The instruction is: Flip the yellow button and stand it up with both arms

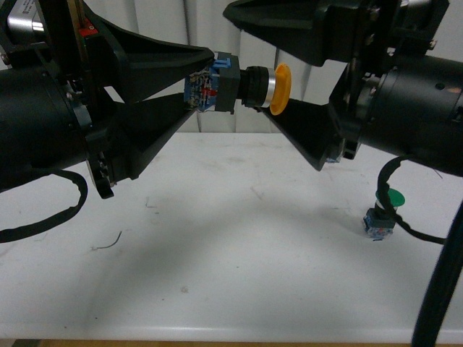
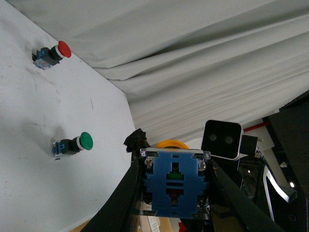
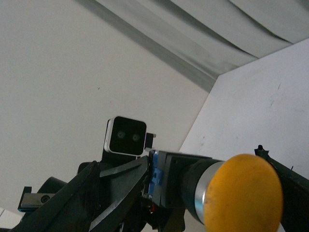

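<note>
On my left wrist feed, the left gripper clamps the blue base of the yellow button from both sides, its cap peeking beyond. A green button and a red button lie apart on the white table.

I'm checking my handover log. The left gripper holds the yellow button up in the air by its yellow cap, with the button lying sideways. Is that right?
Not quite. The left gripper grips the yellow button by its blue base, not by its cap, as the front view shows. The rest holds: the button is in the air, lying sideways.
</note>
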